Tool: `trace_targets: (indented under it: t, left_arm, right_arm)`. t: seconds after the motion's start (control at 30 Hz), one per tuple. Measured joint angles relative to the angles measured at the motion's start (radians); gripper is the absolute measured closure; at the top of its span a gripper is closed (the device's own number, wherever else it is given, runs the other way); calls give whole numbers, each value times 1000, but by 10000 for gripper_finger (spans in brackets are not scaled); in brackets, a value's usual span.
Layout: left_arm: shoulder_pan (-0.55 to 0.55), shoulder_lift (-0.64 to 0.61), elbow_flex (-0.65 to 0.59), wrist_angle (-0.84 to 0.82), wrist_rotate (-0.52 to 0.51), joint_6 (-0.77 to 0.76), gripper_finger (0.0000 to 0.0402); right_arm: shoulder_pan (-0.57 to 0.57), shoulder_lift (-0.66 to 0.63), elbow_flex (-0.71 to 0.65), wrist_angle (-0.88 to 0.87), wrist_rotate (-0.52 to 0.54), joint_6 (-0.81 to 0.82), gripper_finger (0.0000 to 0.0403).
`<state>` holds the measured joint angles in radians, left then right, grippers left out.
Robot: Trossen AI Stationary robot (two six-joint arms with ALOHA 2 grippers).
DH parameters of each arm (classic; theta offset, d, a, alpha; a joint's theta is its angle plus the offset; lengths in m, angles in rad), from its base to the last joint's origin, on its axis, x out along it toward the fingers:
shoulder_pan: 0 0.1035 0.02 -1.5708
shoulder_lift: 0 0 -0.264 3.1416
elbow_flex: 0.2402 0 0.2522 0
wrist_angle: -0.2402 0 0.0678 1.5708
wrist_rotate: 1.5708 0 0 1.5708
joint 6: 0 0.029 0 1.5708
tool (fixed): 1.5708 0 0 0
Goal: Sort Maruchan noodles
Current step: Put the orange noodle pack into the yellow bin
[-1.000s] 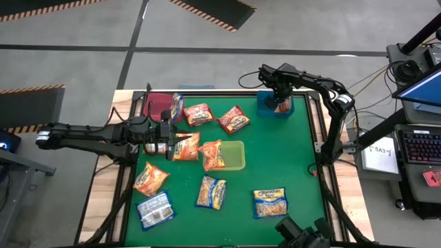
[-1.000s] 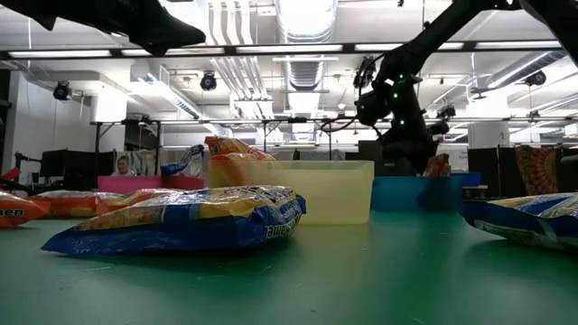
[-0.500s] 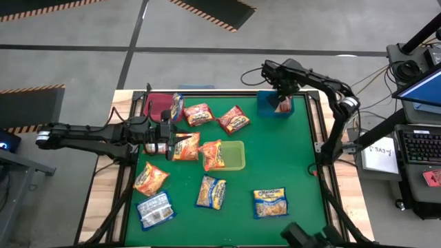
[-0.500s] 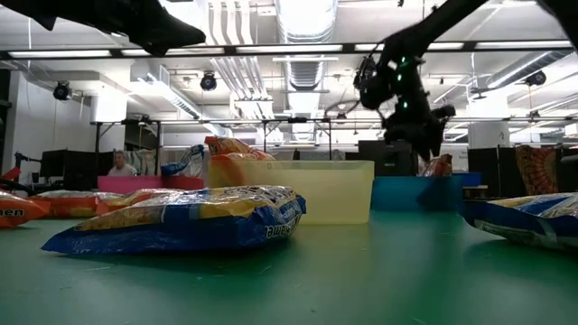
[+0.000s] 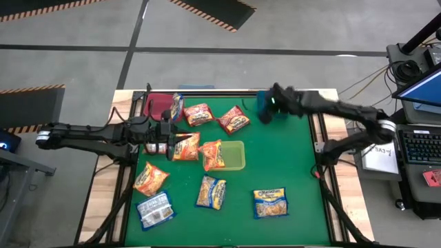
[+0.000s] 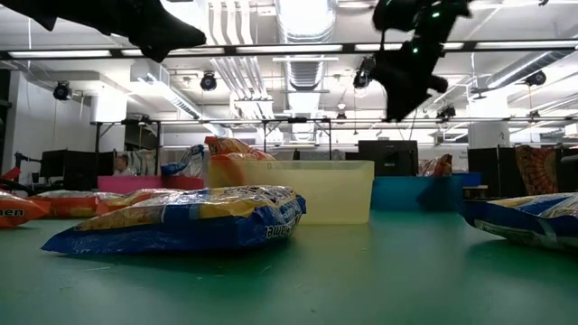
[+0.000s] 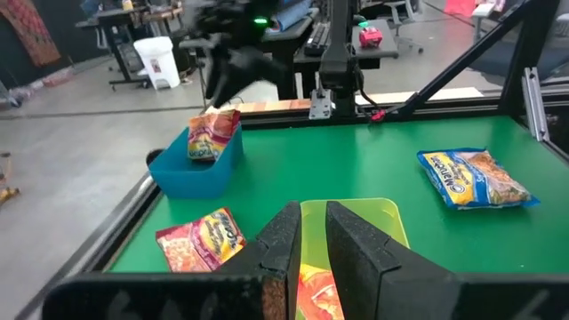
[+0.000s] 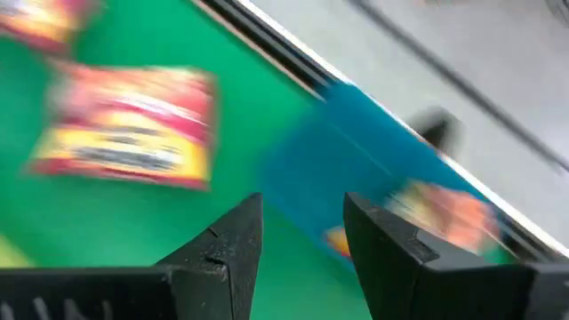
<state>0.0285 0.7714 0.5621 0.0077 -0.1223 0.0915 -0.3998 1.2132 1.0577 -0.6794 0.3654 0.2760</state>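
Several Maruchan noodles packets lie on the green mat: orange ones (image 5: 198, 114), two red ones (image 5: 234, 119) and blue ones (image 5: 269, 203). Another orange packet (image 7: 212, 133) stands inside the blue bin (image 7: 196, 164) at the far right. My right gripper (image 8: 302, 236) hovers open and tipped down over that bin's left side (image 5: 264, 110), with nothing between its fingers. My left gripper (image 7: 307, 240) waits raised at the mat's left side, its fingers only a narrow slit apart. It holds nothing, and an orange packet (image 5: 185, 146) lies below it.
A green bin (image 5: 234, 157) stands mid-mat with an orange packet (image 5: 212, 155) leaning on its left rim. A red bin (image 5: 157, 103) stands far left, a blue-and-silver packet (image 5: 177, 107) on edge beside it. Bare mat shows on the right (image 5: 289, 158).
My right gripper has risen out of the blue bin, swung a little toward the table's left and tipped up toward level. The orange packet stays standing in the blue bin.
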Motion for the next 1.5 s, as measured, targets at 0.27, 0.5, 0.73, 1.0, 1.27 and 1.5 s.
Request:
trace_targets:
  t: [0.27, 0.5, 0.73, 1.0, 1.27, 1.5]
  left_arm:
    - [0, 76, 0, -1, -1, -101, 363]
    - [0, 170, 0, -60, -1, -282, 363]
    - [0, 219, 1, -426, 1, -722, 363]
    - [-1, 303, 13, -640, 9, -838, 363]
    - [-2, 347, 13, -640, 14, -709, 338]
    - [-24, 376, 13, -637, -20, -610, 239]
  right_arm:
    - [265, -154, -512, 838, -34, -168, 266]
    - [304, -184, -637, 951, -33, -127, 275]
    - [302, -197, -632, 946, -32, -195, 280]
    - [301, -197, -599, 948, -25, -251, 282]
    - [302, -197, -601, 947, -29, -250, 282]
    - [302, -197, -603, 946, -30, -250, 280]
